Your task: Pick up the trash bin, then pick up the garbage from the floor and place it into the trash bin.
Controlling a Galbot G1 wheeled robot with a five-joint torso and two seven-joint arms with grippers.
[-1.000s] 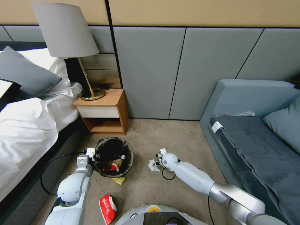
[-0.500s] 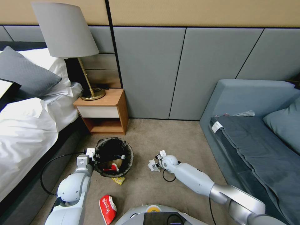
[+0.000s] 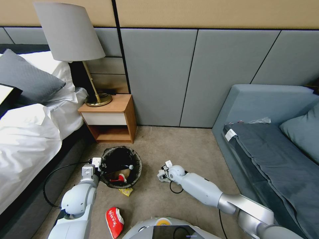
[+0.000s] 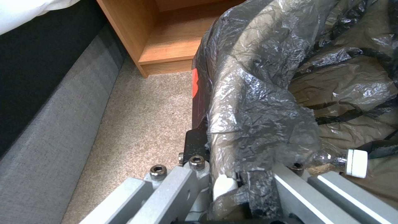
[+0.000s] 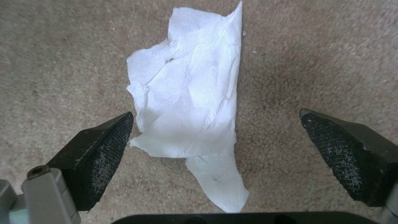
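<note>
The trash bin (image 3: 121,165), round and lined with a crinkled black bag (image 4: 257,102), stands on the carpet before the nightstand. My left gripper (image 3: 94,165) (image 4: 240,183) is shut on its near-left rim. Inside lie a brown paper bag (image 3: 118,174), a red scrap and a clear bottle with a white cap (image 4: 355,163). My right gripper (image 3: 162,174) (image 5: 215,114) hangs open low over a crumpled white tissue (image 5: 188,99) lying flat on the carpet between its fingers (image 5: 104,149). A gold wrapper (image 3: 126,191) lies against the bin's front. A red-and-white wrapper (image 3: 114,221) lies nearer my base.
A wooden nightstand (image 3: 111,119) with a lamp (image 3: 71,36) stands behind the bin, and a bed (image 3: 26,139) runs along the left. A grey sofa (image 3: 265,142) fills the right. A black cable (image 3: 50,179) loops out from my left arm.
My right gripper has moved left and down over the tissue, now covering it in the head view. The left gripper and the bin have stayed still.
</note>
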